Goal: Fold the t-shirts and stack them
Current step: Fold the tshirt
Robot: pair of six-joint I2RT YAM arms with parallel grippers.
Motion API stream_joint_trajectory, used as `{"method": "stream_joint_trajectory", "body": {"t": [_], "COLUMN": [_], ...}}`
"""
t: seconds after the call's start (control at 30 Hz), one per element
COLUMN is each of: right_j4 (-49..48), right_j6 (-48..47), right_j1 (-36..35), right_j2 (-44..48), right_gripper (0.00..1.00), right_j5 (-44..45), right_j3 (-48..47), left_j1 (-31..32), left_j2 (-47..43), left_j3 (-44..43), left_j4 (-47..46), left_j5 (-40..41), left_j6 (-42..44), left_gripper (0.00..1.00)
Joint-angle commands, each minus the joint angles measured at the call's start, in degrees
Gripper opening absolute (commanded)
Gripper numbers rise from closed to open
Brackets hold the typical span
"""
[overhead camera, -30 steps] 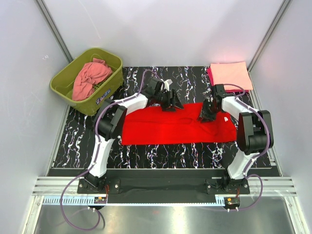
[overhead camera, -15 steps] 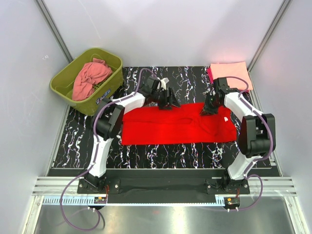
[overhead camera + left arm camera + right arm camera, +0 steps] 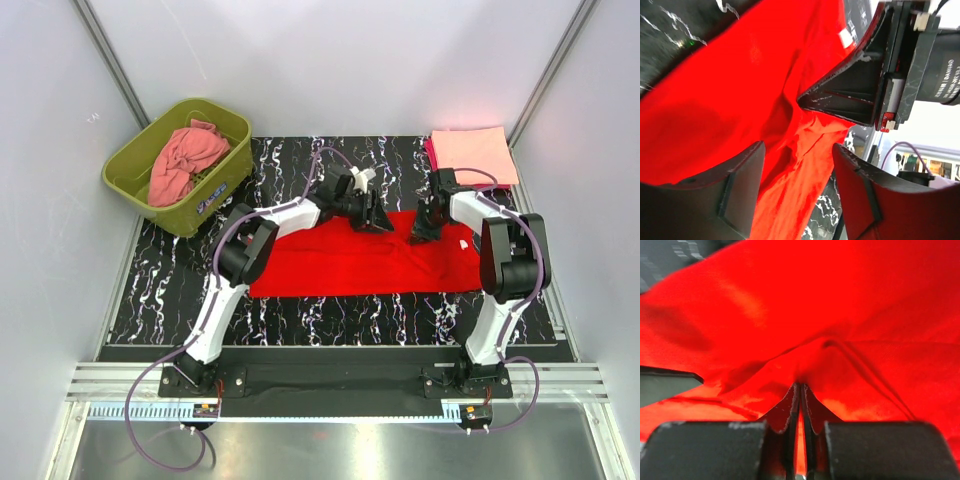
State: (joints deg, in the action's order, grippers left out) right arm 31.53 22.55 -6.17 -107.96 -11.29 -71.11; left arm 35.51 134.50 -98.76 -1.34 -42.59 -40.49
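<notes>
The red shirt [image 3: 350, 262] lies spread as a long band across the middle of the counter [image 3: 300, 312], and everything else is placed from it.

The left claw [image 3: 376, 216] hangs over the shirt's far edge, about midway along it. In the left wrist view its fingers [image 3: 740, 190] stand wide apart with rumpled red cloth showing in the gap. They hold nothing.

The right claw [image 3: 425, 228] sits on the same far edge, nearer the shirt's right end. In the right wrist view it [image 3: 800, 390] is pinched almost together on a raised fold of the red cloth, and creases run out from the grip. A small white tag [image 3: 465, 243] lies on the shirt just right of this claw.

Beyond the shirt's right end, on the far side, the peach shirt [image 3: 475, 152] lies folded flat on the magenta shirt [image 3: 430, 152], of which only a thin edge shows.

Close by the shirt's left end, at the far left, the tub [image 3: 128, 185] holds the pink shirt [image 3: 185, 160], crumpled in a heap.
</notes>
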Motion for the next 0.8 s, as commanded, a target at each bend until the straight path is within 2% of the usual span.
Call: {"method": "stream_joint_trajectory", "body": {"t": [0.0,0.07,0.27,0.37,0.4,0.47,0.5,0.67,0.73,0.77], "right_j4": [-1.12,-0.68,2.83,5.46,7.82,10.38,12.83,21.02,22.61,21.74], "right_j6": [0.57,0.57,0.74,1.88,2.41,4.61,5.48,13.74,16.55,17.17], "right_j1": [-0.15,-0.15,-0.15,-0.15,-0.07,-0.07,-0.07,0.89,2.21,5.09], "right_j2": [-0.23,0.29,2.76,3.81,4.07,5.48,6.09,10.31,13.28,14.78], "right_gripper": [0.09,0.09,0.09,0.09,0.09,0.10,0.10,0.22,0.30,0.34], "right_j5": [2.06,2.23,4.34,5.74,8.10,10.75,13.98,22.62,21.76,19.57], "right_j3": [-0.78,-1.22,-4.21,-5.18,-5.61,-6.06,-6.23,-4.92,-2.38,-0.71], "left_j1": [0.35,0.61,0.97,0.97,0.97,0.88,0.88,0.79,0.79,0.79], "left_j2": [1.46,2.08,3.75,3.58,3.49,2.97,2.79,1.91,1.65,0.86], "left_j3": [-4.50,-6.69,-8.29,-8.64,-8.64,-8.29,-8.20,-8.99,-10.04,-9.96], "left_j4": [0.19,2.91,3.63,5.12,5.73,6.44,7.31,11.44,15.38,16.28], "left_j5": [-1.36,-0.74,-1.53,-1.97,-2.06,-2.15,-2.24,-1.98,-0.22,0.66], "left_j6": [1.73,2.87,2.00,1.99,2.08,2.43,2.52,4.18,5.42,6.29], "left_gripper": [0.63,0.66,0.65,0.56,0.48,0.41,0.33,0.19,0.15,0.13]}}
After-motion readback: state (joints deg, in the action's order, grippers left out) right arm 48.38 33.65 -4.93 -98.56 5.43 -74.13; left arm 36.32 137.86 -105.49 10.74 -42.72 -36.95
